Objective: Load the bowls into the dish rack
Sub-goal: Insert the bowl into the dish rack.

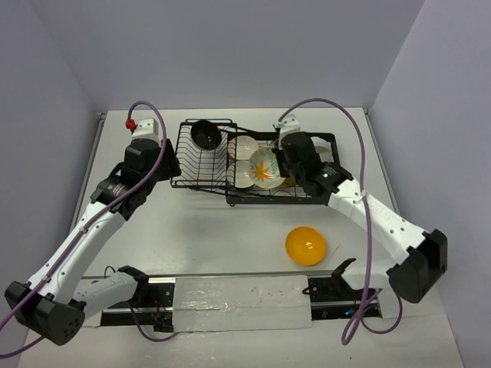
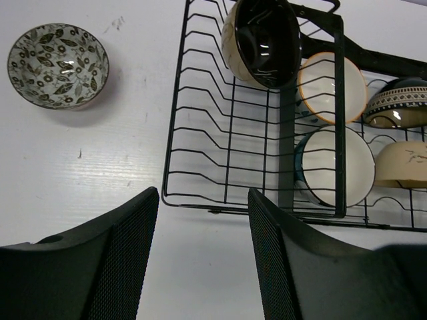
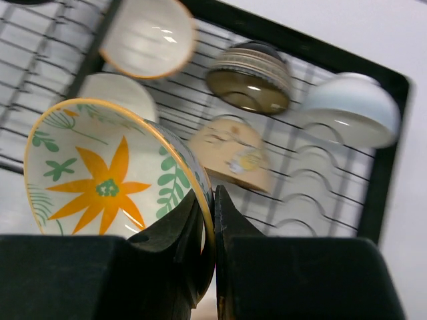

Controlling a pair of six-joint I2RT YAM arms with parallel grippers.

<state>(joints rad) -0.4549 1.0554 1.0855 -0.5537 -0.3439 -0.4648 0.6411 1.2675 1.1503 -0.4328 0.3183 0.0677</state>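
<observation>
Left wrist view, upper left: a leaf-patterned bowl [image 2: 58,65] sits upright on the surface, clear of the dish rack [image 2: 200,133]. It lies ahead and to the left of the left jaws, which stand apart and hold nothing. That arm looks the nearer one for it.

Rack, overhead centre: a black bowl [image 1: 205,134] is propped on edge in the slotted tray. More bowls fill the basket section to its right.

Right wrist view: the right jaws are clamped on the rim of the flower bowl [image 3: 100,180]. It is tilted on edge with its open face turned to frame left, over the basket wires. Setting it down probably depends on keeping that tilt.

Overhead, lower right of centre: an orange-yellow bowl [image 1: 305,246] waits on the surface below the rack, closer to the right arm.
</observation>
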